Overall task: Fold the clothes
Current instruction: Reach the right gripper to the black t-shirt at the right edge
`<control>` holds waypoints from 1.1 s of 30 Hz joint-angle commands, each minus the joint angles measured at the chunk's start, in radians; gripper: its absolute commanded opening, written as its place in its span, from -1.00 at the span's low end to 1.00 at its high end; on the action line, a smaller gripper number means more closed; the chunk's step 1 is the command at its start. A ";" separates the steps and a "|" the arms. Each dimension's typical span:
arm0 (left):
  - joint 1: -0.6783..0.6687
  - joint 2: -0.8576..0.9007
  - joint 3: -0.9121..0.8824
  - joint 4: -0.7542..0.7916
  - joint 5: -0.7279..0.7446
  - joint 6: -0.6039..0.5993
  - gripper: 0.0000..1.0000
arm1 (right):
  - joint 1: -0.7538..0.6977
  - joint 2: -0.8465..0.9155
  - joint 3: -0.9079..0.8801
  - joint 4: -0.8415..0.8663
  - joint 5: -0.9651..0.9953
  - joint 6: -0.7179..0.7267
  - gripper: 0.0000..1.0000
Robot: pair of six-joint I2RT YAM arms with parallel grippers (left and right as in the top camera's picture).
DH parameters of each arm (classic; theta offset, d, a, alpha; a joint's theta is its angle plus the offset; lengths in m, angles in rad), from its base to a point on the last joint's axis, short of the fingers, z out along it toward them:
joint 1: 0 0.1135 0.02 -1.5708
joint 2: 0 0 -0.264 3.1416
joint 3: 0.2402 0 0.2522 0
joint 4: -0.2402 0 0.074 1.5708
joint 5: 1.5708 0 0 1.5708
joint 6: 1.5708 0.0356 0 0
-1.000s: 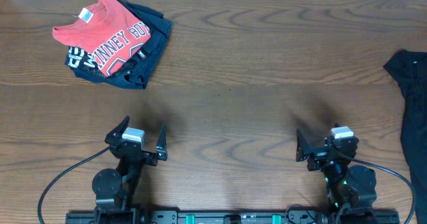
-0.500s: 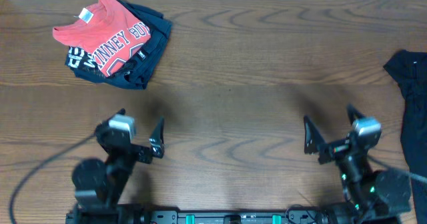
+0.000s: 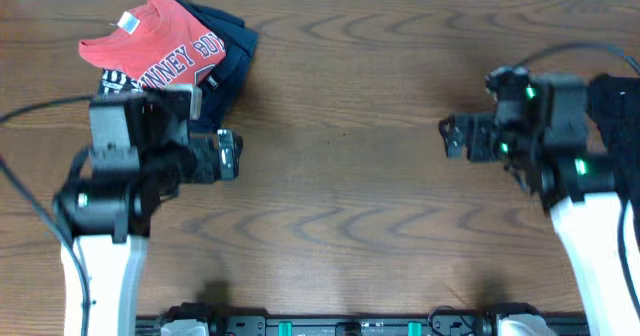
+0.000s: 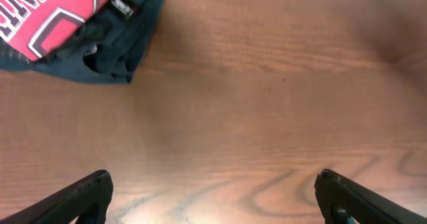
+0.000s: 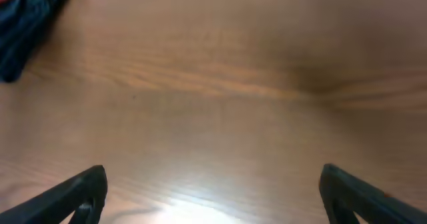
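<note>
The clothes, a black T-shirt (image 3: 629, 111), lie at the table's right edge, mostly hidden behind my right arm in the overhead view. In both wrist views the black T-shirt is out of view. My left gripper (image 3: 227, 156) hangs above the table just right of the red and navy pile, open with nothing between its fingers (image 4: 213, 184). Left of the black T-shirt, my right gripper (image 3: 450, 136) is raised and points toward the table's middle. It is open, with only bare wood beneath it (image 5: 213, 174).
A red T-shirt with white lettering (image 3: 150, 46) lies on a navy garment (image 3: 225, 51) at the back left. Both show in the left wrist view, the red T-shirt (image 4: 47, 17) on the navy garment (image 4: 110, 57). The navy garment's edge (image 5: 27, 21) shows in the right wrist view.
Both arms have lifted from their low rest at the table's front edge and swung up over the table, the left toward the pile, the right toward the black T-shirt. Both grippers stay open.
</note>
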 commanded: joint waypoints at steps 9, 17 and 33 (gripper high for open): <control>-0.003 0.078 0.032 -0.031 0.079 -0.049 0.96 | -0.293 0.250 0.198 0.036 0.088 0.173 0.60; -0.003 0.078 0.032 -0.032 0.079 -0.049 0.96 | -0.650 0.427 0.201 0.233 0.136 0.305 -0.08; -0.003 0.078 0.032 -0.027 0.079 -0.049 0.96 | -0.882 0.803 0.201 0.413 0.183 0.143 -0.49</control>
